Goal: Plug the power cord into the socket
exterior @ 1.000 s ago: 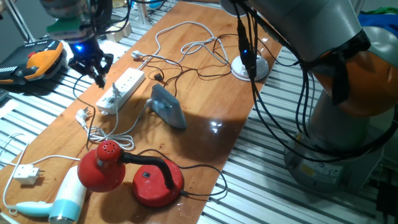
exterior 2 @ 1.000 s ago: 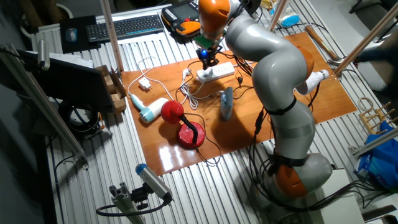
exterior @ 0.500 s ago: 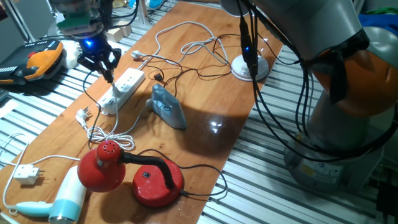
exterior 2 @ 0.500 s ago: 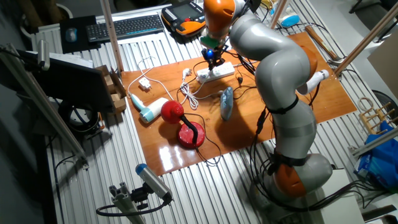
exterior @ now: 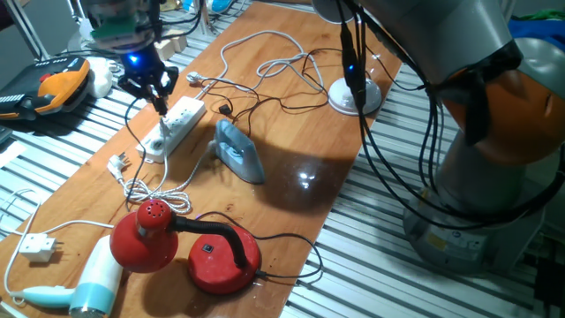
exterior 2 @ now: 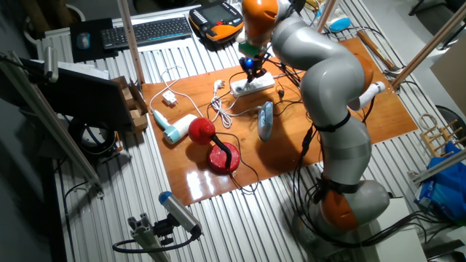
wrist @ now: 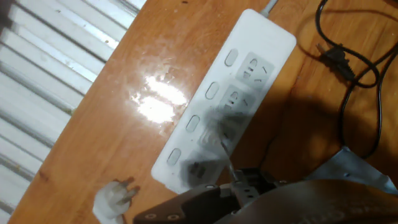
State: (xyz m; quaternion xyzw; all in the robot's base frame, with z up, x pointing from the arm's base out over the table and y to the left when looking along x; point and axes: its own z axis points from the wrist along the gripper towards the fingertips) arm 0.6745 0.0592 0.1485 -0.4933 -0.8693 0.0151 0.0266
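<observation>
hand view: the black plug (wrist: 333, 57) of the power cord (wrist: 357, 106) lies loose on the wooden surface (wrist: 155, 56) just beside the white socket strip (wrist: 227, 102). the cord looks light and limp, so take it by the rigid plug body. the claw (exterior: 152, 87) hovers over the strip; i cannot tell whether it grips anything.

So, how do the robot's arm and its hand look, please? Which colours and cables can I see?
The arm is thick and rounded, with light grey shells and orange rings at its joints. Black cables hang loosely along it. The hand is small and black, with two dark fingers under a green and grey mount, and a blue light glows just above the fingers.
</observation>
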